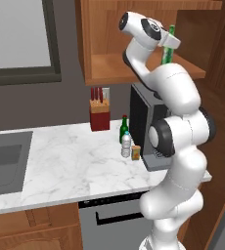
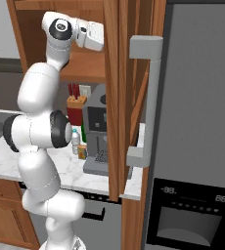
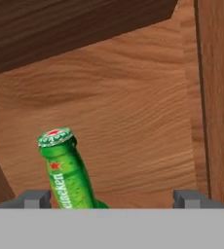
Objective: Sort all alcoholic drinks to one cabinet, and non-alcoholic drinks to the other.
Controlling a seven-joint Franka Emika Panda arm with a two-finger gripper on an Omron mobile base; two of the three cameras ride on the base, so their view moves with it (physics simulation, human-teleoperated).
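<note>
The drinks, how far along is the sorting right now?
Done, it seems: one bright green beer bottle stands on the wide cabinet's shelf. In hand: nothing; the gripper is open, fingers either side of that bottle's neck. Left: the darker green bottle and the water bottle stand on the counter.

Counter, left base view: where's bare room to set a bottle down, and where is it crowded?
The marble counter is bare between the sink and the knife block, and along its front edge. Crowded: beside the coffee machine, where the dark green bottle, water bottle and a small carton cluster. The cabinet shelf left of the bright green bottle looks free.
</note>
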